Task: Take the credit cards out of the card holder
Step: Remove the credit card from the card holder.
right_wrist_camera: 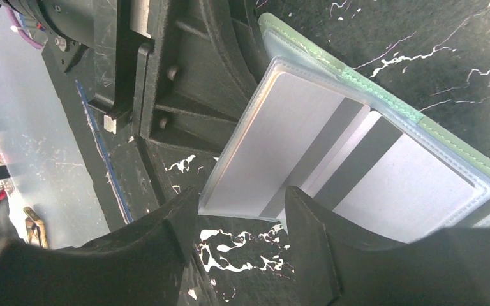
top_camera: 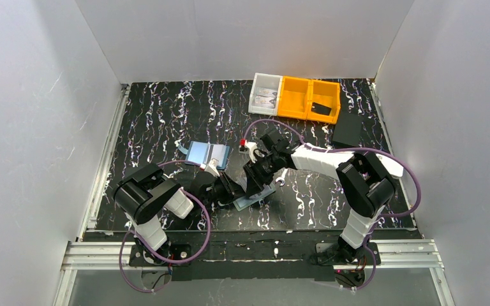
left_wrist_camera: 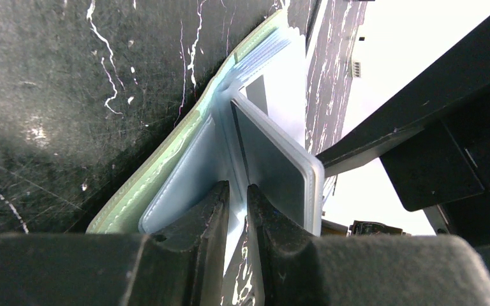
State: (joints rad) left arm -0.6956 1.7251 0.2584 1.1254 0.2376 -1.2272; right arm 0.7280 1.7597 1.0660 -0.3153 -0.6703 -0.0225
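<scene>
The sage-green card holder (top_camera: pixel 259 198) lies open on the mat between the two arms. My left gripper (left_wrist_camera: pixel 237 191) is slightly open around one of its clear inner panels (left_wrist_camera: pixel 191 185), which stands up from the green cover (left_wrist_camera: pixel 141 185). A grey-blue credit card (left_wrist_camera: pixel 274 167) sits in the upright sleeve. In the right wrist view two grey-blue credit cards with dark stripes (right_wrist_camera: pixel 281 143) (right_wrist_camera: pixel 408 185) rest in sleeves over the green edge (right_wrist_camera: pixel 370 86). My right gripper (right_wrist_camera: pixel 242 205) is half open, its fingers astride the near edge of the front sleeve. From above, both grippers (top_camera: pixel 235 191) (top_camera: pixel 256 182) meet at the holder.
A light-blue flat rectangle with a dark stripe (top_camera: pixel 208 153) lies just behind the left gripper. A clear bin (top_camera: pixel 265 94) and orange bins (top_camera: pixel 308 99) stand at the back right, with a black box (top_camera: pixel 348 131) beside them. White walls close in three sides.
</scene>
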